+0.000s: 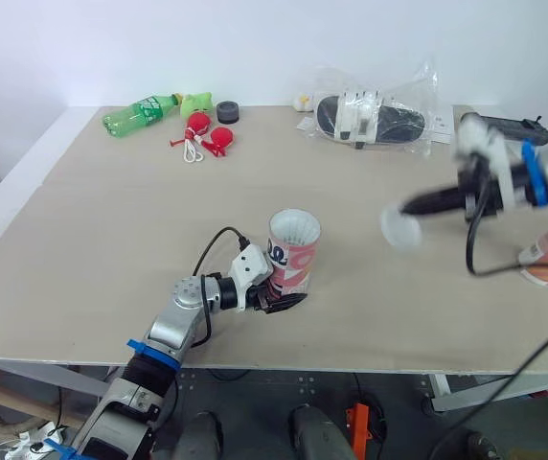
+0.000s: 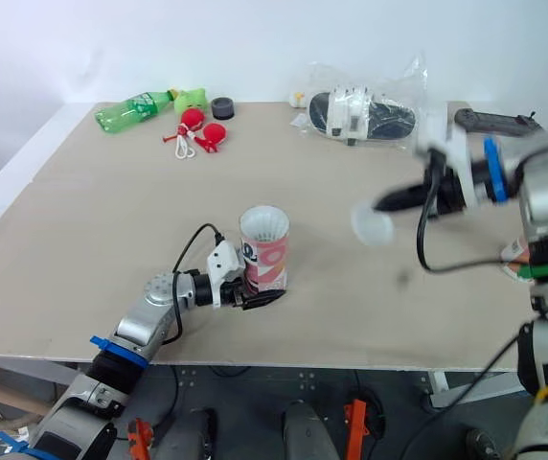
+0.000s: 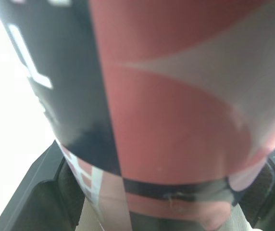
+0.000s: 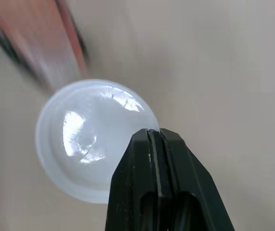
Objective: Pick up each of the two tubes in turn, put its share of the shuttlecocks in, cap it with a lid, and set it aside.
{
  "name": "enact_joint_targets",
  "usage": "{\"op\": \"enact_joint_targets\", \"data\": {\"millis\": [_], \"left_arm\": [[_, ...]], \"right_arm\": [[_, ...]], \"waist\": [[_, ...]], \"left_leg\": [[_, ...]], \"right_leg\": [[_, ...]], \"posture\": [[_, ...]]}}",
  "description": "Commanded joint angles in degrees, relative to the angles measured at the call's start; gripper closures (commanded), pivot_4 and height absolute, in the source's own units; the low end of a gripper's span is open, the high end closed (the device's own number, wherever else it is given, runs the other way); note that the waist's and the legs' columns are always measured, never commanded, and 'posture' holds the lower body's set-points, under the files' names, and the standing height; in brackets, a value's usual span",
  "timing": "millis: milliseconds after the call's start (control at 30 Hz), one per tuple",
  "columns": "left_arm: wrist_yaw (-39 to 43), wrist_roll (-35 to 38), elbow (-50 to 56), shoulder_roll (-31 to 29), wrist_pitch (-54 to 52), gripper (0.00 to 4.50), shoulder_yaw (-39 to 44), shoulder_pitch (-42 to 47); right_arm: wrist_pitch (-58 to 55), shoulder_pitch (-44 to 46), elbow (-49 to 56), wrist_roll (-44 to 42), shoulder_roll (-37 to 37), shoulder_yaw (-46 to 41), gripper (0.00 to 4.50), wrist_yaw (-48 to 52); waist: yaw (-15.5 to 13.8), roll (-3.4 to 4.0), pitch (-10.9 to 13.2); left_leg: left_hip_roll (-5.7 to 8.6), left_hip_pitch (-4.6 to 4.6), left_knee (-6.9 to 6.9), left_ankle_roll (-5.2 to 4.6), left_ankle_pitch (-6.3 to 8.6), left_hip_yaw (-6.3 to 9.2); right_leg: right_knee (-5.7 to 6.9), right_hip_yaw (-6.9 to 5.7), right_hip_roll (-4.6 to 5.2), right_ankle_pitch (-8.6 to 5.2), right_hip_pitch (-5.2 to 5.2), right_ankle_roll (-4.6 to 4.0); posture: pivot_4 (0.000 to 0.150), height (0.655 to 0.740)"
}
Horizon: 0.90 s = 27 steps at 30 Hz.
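- Far left corner of the table (image 1: 111, 240): a green bottle (image 1: 140, 113), well apart from the work.
- Near the front edge, left of middle: the left gripper (image 1: 285, 297) is clamped around the lower part of the upright tube (image 1: 294, 251). White shuttlecock feathers (image 1: 295, 226) show at its mouth.
- That grip sits low, so an off-centre push on top could tip the tube or twist it between the fingers.
- Above the right half: the right gripper (image 4: 154, 139) is pressed together on the rim of the translucent lid (image 4: 87, 139).
- Held only by its edge, the lid may swivel, arrive tilted, snag the feathers and fail to seat.
- Right edge: what looks like the second tube (image 1: 545, 261) could be knocked off by a wide arm swing.
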<state>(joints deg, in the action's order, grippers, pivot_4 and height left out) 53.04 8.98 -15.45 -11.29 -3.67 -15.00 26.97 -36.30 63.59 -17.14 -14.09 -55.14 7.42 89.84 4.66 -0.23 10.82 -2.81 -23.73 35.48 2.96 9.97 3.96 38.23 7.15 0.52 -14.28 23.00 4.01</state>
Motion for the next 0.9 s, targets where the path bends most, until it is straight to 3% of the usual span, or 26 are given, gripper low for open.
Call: {"op": "enact_joint_targets", "data": {"millis": [33,367,900], "left_arm": [[0.6,-0.6,-1.8,0.3,-0.2,0.84,-1.0,0.3],[1.1,-3.3,-6.2,-0.1,2.8,0.84,-2.1,3.4],[0.6,-3.7,-6.8,-0.4,3.7,0.84,-2.2,3.3]], "right_arm": [[-3.9,4.0,5.4,-4.6,2.5,-1.1,4.37,1.3],[-3.6,11.7,5.7,-1.8,12.1,9.3,4.37,0.7],[3.1,15.4,1.4,2.5,12.8,16.0,4.37,2.7]], "waist": [[-0.2,-0.09,0.0],[-0.5,-0.08,0.0],[-0.3,-0.08,0.0]], "left_leg": [[0.00,-0.02,0.00,0.00,0.00,0.01],[0.00,-0.39,0.03,0.04,0.03,0.03],[0.00,-0.39,0.03,0.04,0.02,0.03]], "right_leg": [[0.00,-0.02,0.00,-0.03,0.00,-0.01],[-0.04,-0.07,0.02,-0.01,0.28,0.03],[-0.02,-0.06,0.02,0.01,0.32,0.03]], "posture": [[0.150,0.7400],[0.150,0.7400],[0.150,0.7400]]}}
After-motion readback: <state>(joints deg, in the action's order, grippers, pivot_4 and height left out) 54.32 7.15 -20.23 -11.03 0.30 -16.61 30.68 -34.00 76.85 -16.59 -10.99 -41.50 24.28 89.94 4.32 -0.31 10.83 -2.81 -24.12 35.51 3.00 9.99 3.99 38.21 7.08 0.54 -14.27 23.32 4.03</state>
